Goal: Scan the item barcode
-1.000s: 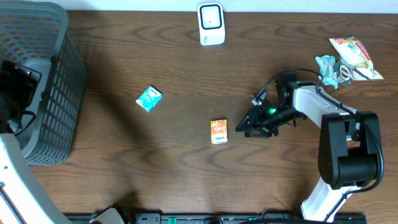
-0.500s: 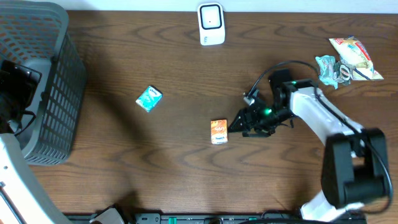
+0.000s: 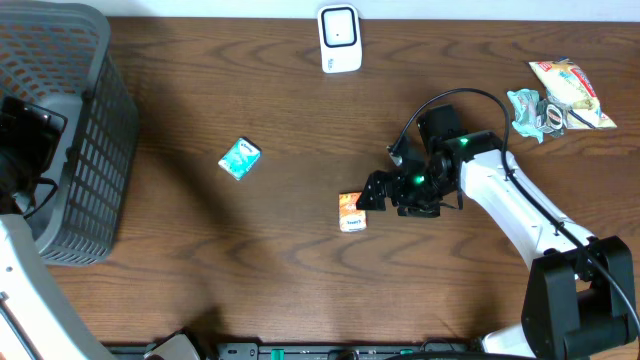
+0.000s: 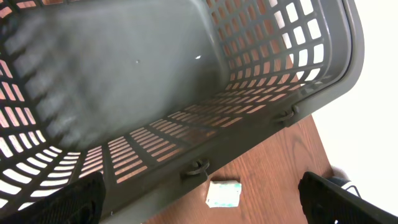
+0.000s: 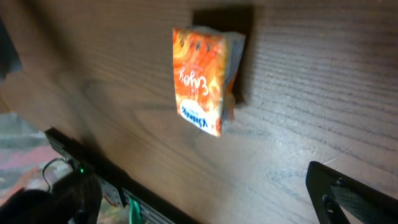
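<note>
The right gripper, jaws wide and empty, hovers just beside the orange packet lying on the table. Grasping it and showing it to the far scanner are not yet done.

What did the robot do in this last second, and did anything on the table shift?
The right arm rose a little and edged left toward the orange packet, and its jaws spread wider. They now stand open right beside the packet, gripping nothing. Nothing was picked up or let go. The orange packet, the teal packet, the scanner and the basket stayed where they were.
</note>
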Robot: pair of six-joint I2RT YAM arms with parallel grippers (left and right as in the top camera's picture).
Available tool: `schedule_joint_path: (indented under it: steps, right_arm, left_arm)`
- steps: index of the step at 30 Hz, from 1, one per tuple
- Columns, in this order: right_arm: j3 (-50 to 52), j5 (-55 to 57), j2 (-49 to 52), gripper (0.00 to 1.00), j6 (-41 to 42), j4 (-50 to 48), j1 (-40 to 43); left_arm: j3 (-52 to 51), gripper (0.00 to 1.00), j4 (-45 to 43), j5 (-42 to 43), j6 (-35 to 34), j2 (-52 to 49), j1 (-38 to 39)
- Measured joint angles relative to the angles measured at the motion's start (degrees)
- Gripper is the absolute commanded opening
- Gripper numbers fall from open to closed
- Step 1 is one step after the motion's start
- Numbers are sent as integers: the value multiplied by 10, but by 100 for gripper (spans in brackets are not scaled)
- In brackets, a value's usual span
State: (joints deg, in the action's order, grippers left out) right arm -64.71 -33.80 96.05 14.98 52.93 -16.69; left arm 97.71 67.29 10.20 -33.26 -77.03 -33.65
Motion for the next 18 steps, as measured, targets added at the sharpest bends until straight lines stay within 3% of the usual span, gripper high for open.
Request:
schedule_joint_path:
  steps: [18]
  right_arm:
    - [0, 83, 0, 99, 55, -71, -49]
  left_arm:
    - [0, 98, 0, 0, 0, 0, 0]
